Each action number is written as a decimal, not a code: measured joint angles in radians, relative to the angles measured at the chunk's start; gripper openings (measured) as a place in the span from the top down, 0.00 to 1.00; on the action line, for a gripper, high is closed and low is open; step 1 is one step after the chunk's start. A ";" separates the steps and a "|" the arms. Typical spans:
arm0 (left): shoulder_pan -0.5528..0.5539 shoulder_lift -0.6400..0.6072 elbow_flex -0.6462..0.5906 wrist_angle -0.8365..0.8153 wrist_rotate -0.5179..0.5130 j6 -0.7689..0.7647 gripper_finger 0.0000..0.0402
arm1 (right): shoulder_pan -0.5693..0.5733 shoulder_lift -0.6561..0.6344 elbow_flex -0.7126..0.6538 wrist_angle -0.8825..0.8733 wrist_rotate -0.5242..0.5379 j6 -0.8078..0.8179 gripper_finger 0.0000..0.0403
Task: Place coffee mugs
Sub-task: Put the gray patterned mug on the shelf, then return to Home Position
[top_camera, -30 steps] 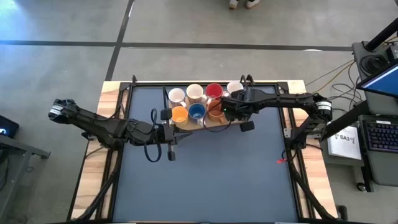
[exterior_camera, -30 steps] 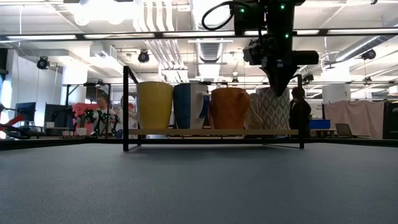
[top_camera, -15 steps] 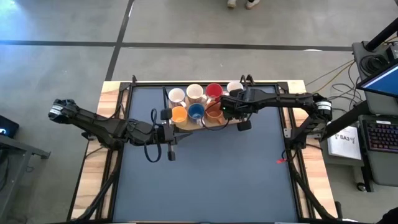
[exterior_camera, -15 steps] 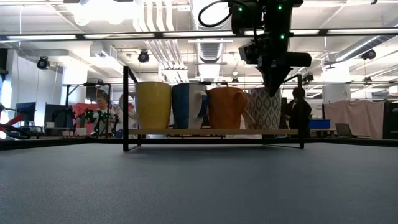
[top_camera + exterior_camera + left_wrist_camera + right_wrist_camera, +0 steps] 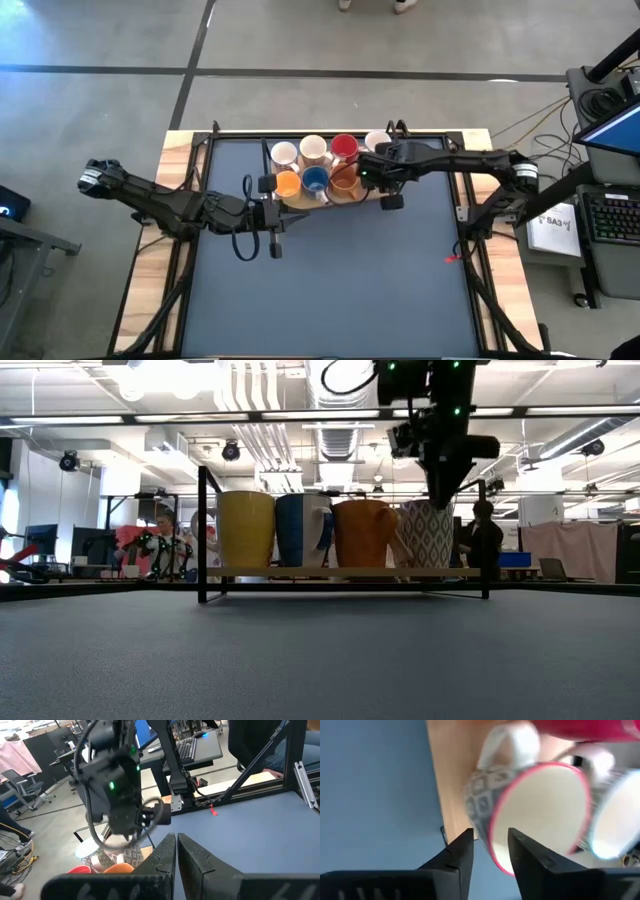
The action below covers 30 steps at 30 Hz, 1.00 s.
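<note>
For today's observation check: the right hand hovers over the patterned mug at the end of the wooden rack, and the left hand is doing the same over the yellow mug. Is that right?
Not quite. The right hand is at the patterned mug on the wooden rack, but the left hand waits over the table, clear of the yellow mug, as the high view shows.

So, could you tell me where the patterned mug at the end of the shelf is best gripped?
Probably by its rim, from straight above. The patterned mug stands upright on the wooden shelf, mouth open upward, with the orange mug close beside it, so its sides are crowded. The right claw already straddles the rim wall.
</note>
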 joint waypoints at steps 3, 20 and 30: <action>0.000 0.000 -0.005 0.002 0.000 -0.001 1.00 | 0.007 -0.051 0.000 0.001 0.011 0.038 0.70; -0.018 -0.156 -0.053 -0.276 0.000 -0.131 1.00 | 0.328 -0.707 -0.506 0.868 -0.114 0.013 0.68; -0.016 -0.444 -0.229 -0.196 0.001 -0.059 1.00 | 0.355 -0.916 -0.800 1.132 -0.114 -0.023 0.69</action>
